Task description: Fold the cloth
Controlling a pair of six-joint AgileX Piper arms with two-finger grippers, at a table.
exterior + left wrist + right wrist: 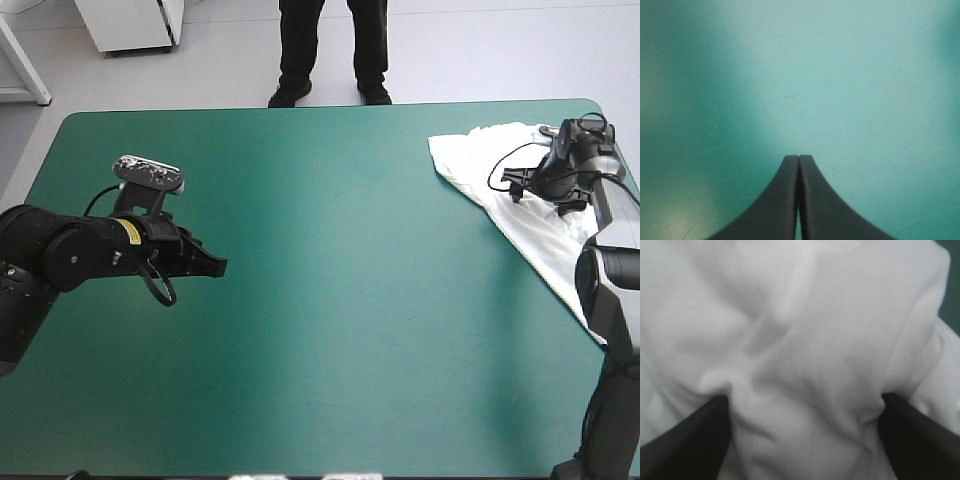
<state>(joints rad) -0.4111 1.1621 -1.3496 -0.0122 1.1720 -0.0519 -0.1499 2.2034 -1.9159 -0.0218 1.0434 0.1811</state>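
The white T-shirt [470, 165] lies crumpled along the table's far right side, one part trailing toward the right edge. My right gripper [543, 192] is down on it. In the right wrist view this gripper [804, 397] stands open, its black fingers [695, 440] pressed into the cloth, and a wrinkled mound of T-shirt [805, 340] bulges between them. My left gripper [214, 265] hovers over the left half of the table, far from the shirt. Its fingers meet in a pointed arch, so the left gripper [799, 160] is shut on nothing.
Bare teal-green cover [340, 260] spreads across the middle and left of the table. Only cover [840, 75] lies ahead of the left gripper. The shirt's trailing part reaches close to the table's right edge [607, 150].
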